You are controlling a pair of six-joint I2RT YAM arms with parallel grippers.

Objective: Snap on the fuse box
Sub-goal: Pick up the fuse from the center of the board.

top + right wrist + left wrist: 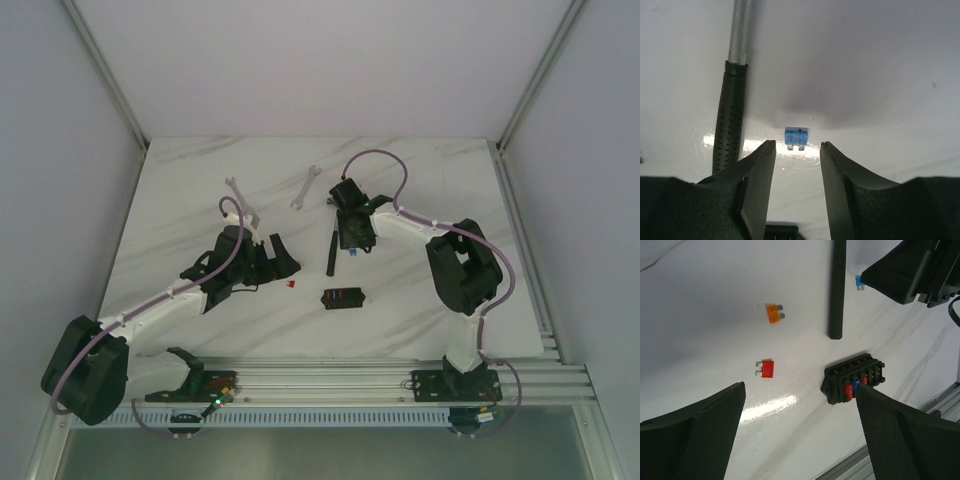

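Note:
The fuse box is a small black block lying on the white table near the front, with red and blue fuses in its face. My left gripper hovers wide open above the table, its right finger overlapping the box's near corner in the left wrist view. A loose red fuse lies just beyond its left finger. My right gripper is low over the table and open, with nothing between its fingers. A loose blue fuse lies just past its fingertips.
A black-handled hammer lies just left of the right gripper. An orange fuse rests farther out on the table. Two wrenches lie toward the back. A metal rail runs along the table's near edge.

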